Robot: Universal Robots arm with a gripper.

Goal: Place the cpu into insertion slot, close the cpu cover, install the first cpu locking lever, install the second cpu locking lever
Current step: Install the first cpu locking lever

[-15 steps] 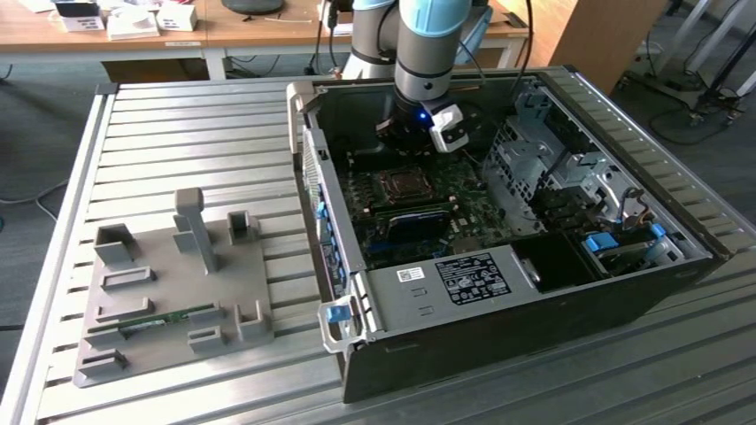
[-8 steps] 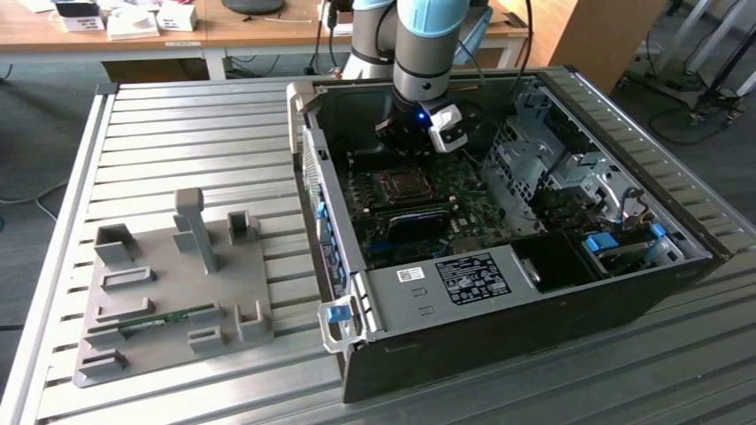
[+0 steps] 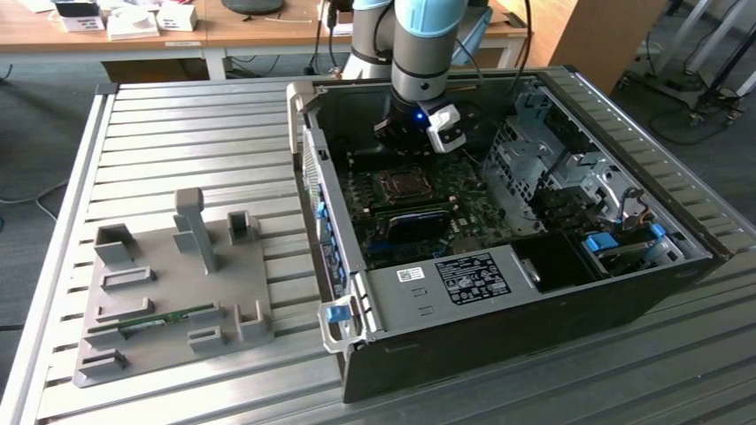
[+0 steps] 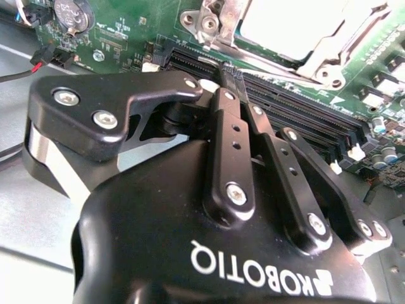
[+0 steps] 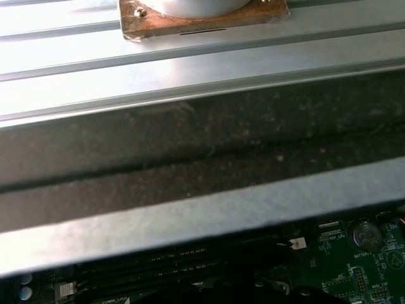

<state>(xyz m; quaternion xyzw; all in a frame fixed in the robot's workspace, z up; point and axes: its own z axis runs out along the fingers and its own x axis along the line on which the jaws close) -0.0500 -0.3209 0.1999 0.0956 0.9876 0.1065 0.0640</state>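
Update on the socket job: seeing the tool [image 3: 413, 146] hanging down inside the open computer case [image 3: 614, 292] at the end of the arm [image 3: 426, 44], sitting just beyond the far edge of the socket in the exterior view. Looking narrow in the second wrist view, tool [image 4: 218, 73] with its black fingers [image 4: 231, 126] drawn in together and nothing visibly pinched between them. Hovering over the long black memory slots [image 4: 297, 120], right beside the socket, not touching anything as far as can be made out.

Spotting the cpu [image 4: 285, 19] already lying in the socket, pale face up, and the cpu cover [image 4: 332, 47] apparently lying down around it as a silvery frame. Same socket showing as a dark square with the cpu [image 3: 403, 185] in the middle of the green board [image 3: 473, 190] in the exterior view. Not managing to tell how the levers are sitting.

Also noticing a coin battery [image 4: 69, 14] on the board, off to one side of the tool. Seeing the case standing on the slatted metal desk [image 3: 189, 133], and well apart on the exterior view's left a grey fixture plate [image 3: 177, 266] carrying a green memory stick [image 3: 154, 324]. Getting the dark case wall [image 5: 190, 158] in the first wrist view.
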